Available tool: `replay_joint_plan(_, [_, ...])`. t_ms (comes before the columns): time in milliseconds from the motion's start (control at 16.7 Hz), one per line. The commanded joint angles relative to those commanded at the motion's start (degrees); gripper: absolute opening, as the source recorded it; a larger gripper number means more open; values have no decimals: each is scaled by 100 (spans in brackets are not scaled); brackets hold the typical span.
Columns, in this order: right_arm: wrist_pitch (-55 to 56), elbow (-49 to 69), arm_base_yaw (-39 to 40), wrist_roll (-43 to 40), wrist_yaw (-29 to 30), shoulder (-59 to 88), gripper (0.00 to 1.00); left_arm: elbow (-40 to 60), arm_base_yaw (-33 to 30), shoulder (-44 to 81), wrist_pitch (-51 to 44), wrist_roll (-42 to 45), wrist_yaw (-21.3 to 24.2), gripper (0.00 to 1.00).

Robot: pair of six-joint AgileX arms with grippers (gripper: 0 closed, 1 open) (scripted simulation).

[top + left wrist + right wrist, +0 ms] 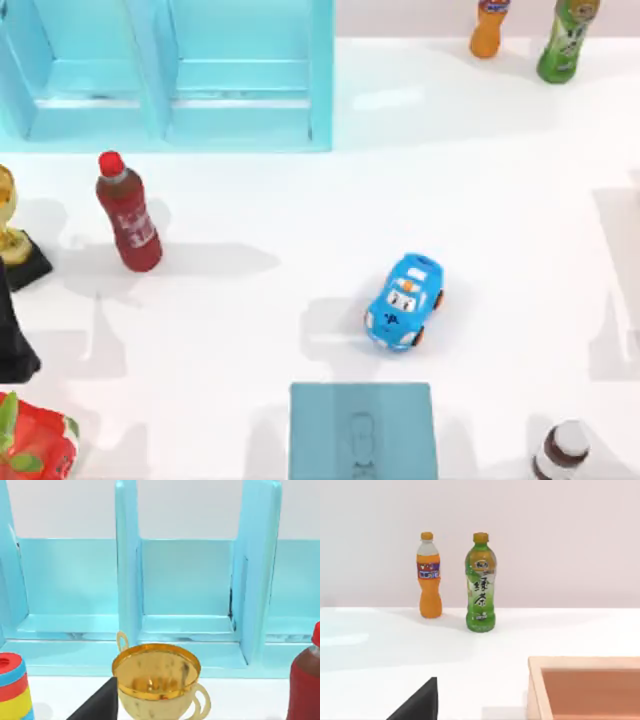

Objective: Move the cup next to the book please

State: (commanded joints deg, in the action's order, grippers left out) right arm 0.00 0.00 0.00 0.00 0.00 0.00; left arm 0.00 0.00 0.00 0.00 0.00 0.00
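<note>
Judging from your views, nothing is done: the golden cup [8, 215] sits far left, well apart from the book [362, 430], and you cannot tell either gripper's state

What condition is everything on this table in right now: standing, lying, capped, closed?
Gold trophy cup: upright on its black base, by the table's left edge.
Red bottle: standing, red cap on.
Orange bottle: standing, capped.
Green tea bottle: standing, capped.
Book: lying flat, closed.
Blue toy car: on its wheels, just beyond the book.
Shelf unit: upright, its visible compartments bare.
</note>
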Motion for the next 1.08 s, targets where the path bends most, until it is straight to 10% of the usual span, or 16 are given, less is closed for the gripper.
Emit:
replay_joint_plan(480, [0,0,0,0,0,0,100,1139,549,736,-750,1208,-112,100])
replay_joint_plan(1080, [0,0,0,0,0,0,100,5130,2566,4271,-3750,7231,-322,100])
